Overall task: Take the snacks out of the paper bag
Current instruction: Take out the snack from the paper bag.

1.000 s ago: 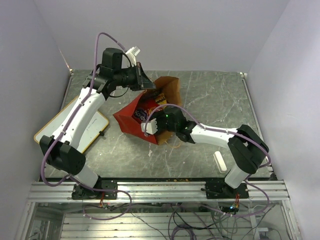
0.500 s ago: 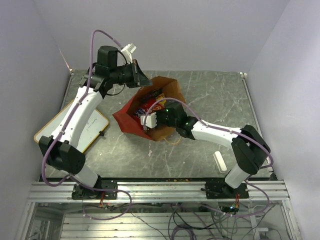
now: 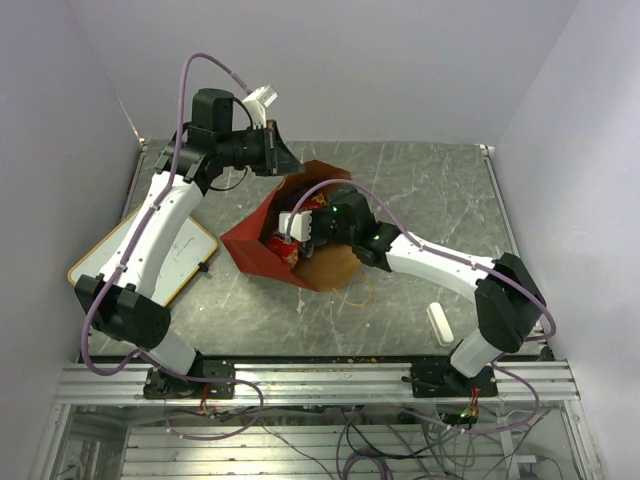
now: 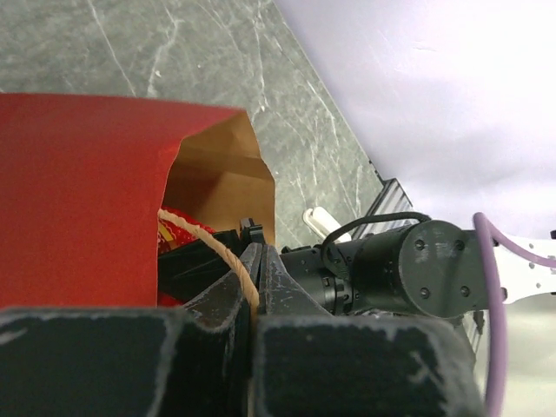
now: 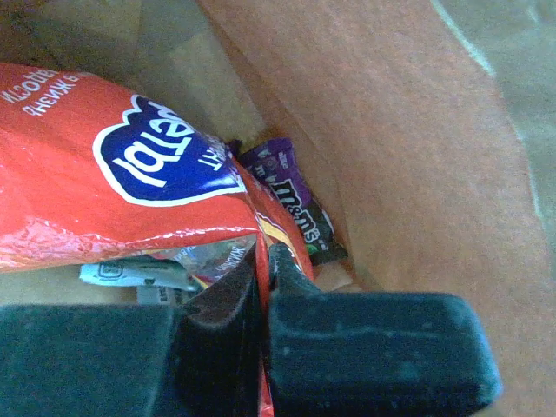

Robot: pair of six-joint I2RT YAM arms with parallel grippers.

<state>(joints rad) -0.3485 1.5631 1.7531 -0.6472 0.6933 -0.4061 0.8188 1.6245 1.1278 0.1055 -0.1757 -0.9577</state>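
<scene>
Both tight: left gripper (image 4: 254, 261) on handle (image 4: 207, 238), right gripper (image 5: 263, 261) on red packet (image 5: 87, 182) beside M&M's (image 5: 300, 207).

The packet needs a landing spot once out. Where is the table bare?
Bare: far right table, between paper bag and the right edge; also the near strip between whiteboard and white block. Crowded: the bag's mouth, where left hand and right hand meet.

Left claw (image 4: 254, 254) pinched closed, right claw (image 5: 263, 256) clamped
</scene>
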